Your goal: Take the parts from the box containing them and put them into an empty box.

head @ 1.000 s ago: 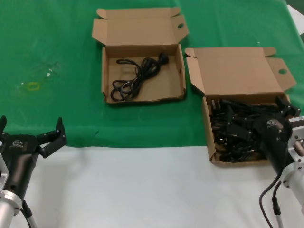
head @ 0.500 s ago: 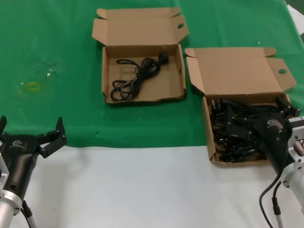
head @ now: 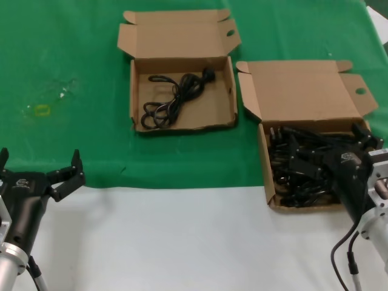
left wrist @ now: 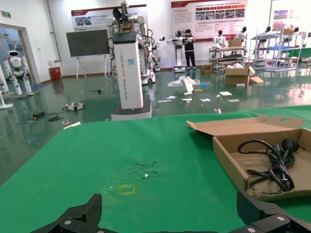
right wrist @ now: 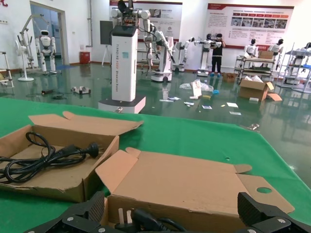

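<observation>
Head view: right claw (head: 330, 159), fingers spread, hides part of the cords (head: 297, 176) in the right box (head: 264, 159); left claw (head: 39, 176) released, near left.

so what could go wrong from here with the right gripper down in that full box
The cords in the near box lie in one tangled heap, so the right gripper, open over them, may lift several at once or drag the light box. A trailing cord could snag on the folded-back lid on its way to the far box, which already holds one cord. The left gripper sits open at the table's near edge.
</observation>
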